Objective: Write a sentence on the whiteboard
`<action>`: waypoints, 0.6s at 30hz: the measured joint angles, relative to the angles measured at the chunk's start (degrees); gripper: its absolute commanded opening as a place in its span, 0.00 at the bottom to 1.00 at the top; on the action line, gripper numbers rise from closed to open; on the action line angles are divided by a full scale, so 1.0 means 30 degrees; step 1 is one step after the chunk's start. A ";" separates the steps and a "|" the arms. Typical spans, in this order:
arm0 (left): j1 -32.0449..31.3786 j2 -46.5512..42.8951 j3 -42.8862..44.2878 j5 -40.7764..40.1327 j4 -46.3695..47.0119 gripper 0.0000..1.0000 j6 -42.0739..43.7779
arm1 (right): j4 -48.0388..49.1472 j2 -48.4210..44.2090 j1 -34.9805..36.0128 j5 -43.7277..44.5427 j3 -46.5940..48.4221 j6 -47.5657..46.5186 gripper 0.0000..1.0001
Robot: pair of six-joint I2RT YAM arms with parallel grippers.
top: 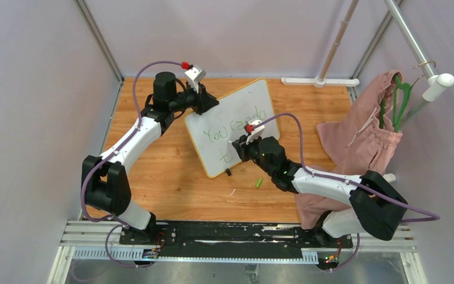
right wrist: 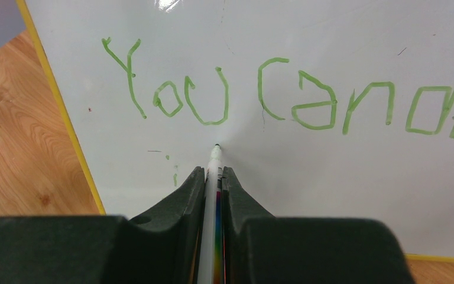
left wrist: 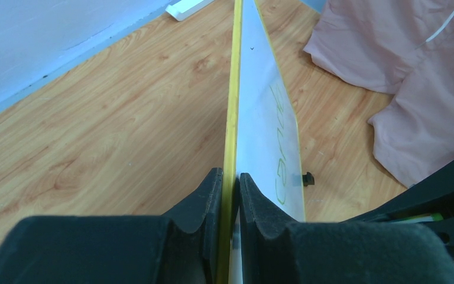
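The whiteboard [top: 224,115] stands tilted on the wooden table, white with a thin yellow rim [left wrist: 232,106]. Green lettering [right wrist: 260,94] on it reads "You can do" in one line; below it are a green letter like a "t" and small green marks [right wrist: 175,176]. My left gripper [left wrist: 231,183] is shut on the board's upper left edge [top: 204,100]. My right gripper [right wrist: 214,173] is shut on a white marker [right wrist: 211,201] with a rainbow stripe. Its green tip [right wrist: 216,146] is at the board just under the "u". In the top view the right gripper [top: 238,146] is over the board's lower part.
A green marker cap [top: 259,182] lies on the table below the board. A pink garment [top: 360,139] on a green hanger [top: 401,100] hangs at the right. A white stand base [top: 319,81] lies at the back. A black board foot [left wrist: 308,178] shows.
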 measured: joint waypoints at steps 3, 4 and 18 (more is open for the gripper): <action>0.0000 0.0000 0.0000 0.0000 0.0000 0.05 0.0000 | 0.0000 0.0000 0.0000 0.0000 -0.0007 0.0000 0.00; 0.0000 0.0000 0.0000 0.0000 0.0000 0.05 0.0000 | 0.0022 0.0000 0.0000 0.0000 -0.0029 0.0007 0.00; -0.0015 0.0000 0.0000 -0.0015 0.0000 0.05 0.0000 | 0.0430 -0.0211 -0.0007 -0.0029 -0.1712 0.0685 0.00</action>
